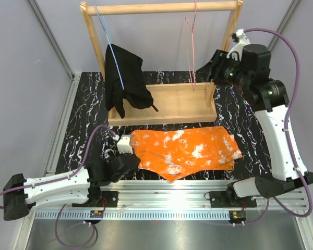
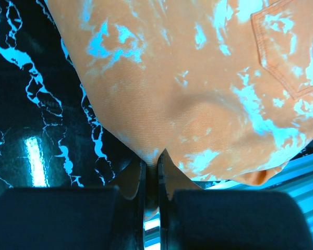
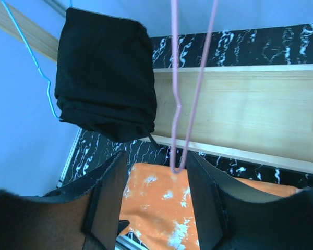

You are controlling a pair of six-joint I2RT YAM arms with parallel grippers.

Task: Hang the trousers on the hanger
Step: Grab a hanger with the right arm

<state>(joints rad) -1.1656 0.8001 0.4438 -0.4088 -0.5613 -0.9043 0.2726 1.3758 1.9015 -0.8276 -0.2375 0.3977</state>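
Left gripper (image 2: 151,162) is clenched on the near-left edge of the trousers (image 1: 190,148), which lie flat on the table (image 1: 88,104). Right gripper (image 3: 156,169) is partly open, framing the hanger (image 3: 176,104). I'd close on the wire first to steady it, then lift the cloth slowly.

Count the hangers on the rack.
2. The pink hanger hangs bare on the right of the rail; the light-blue hanger hangs on the left, carrying the black garment. None visible elsewhere.

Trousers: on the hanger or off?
Off. The trousers lie on the table; the hanger hangs bare on the rack rail. The left gripper pinches their edge.
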